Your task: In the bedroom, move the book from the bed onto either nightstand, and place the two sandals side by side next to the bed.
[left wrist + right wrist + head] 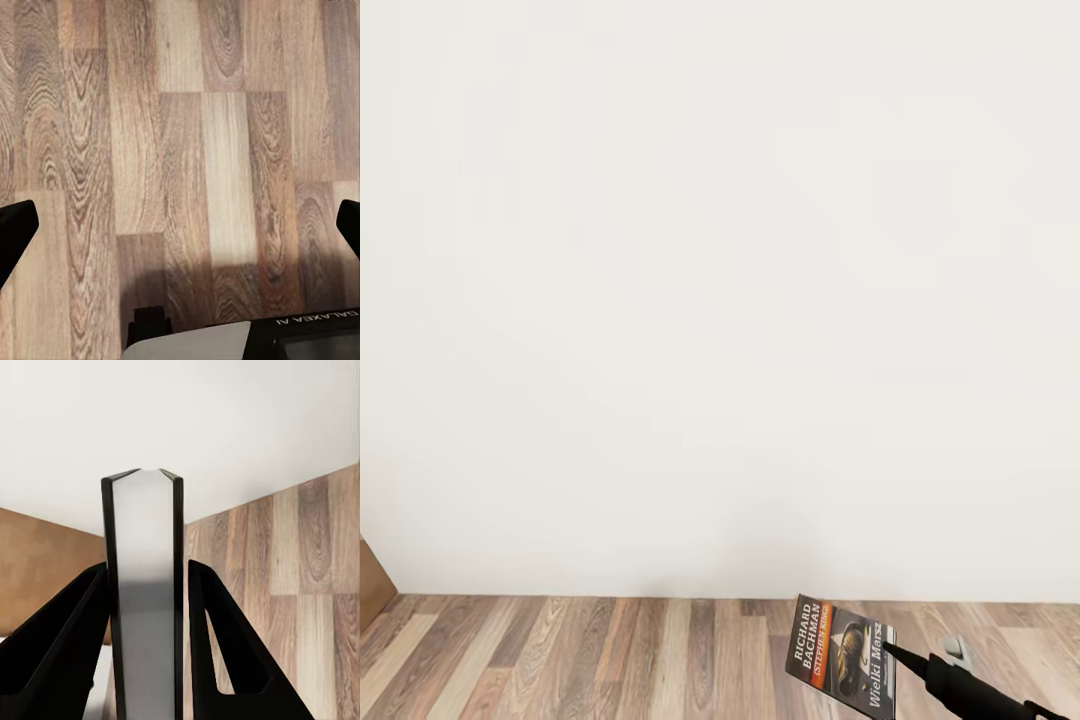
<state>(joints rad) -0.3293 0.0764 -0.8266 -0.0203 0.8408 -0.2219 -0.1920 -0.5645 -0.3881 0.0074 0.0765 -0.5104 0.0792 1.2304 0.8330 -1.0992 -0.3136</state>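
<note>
Right claw (pixel 146 607) clamped on the book (pixel 843 655), pinched at one edge and held up in the air over the wood floor (pixel 610 650), close to the white wall (pixel 720 300). Left claw (pixel 180 232) wide apart, holding nothing. Could slip and drop, being thin and gripped only at its edge, or bump the wall while turning.

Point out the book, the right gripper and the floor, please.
book (pixel 842 655): head view, on its front cover.
right gripper (pixel 146 660): right wrist view, midway between the fingertips, shut on the book.
floor (pixel 180 150): left wrist view, on bare planks.
</note>
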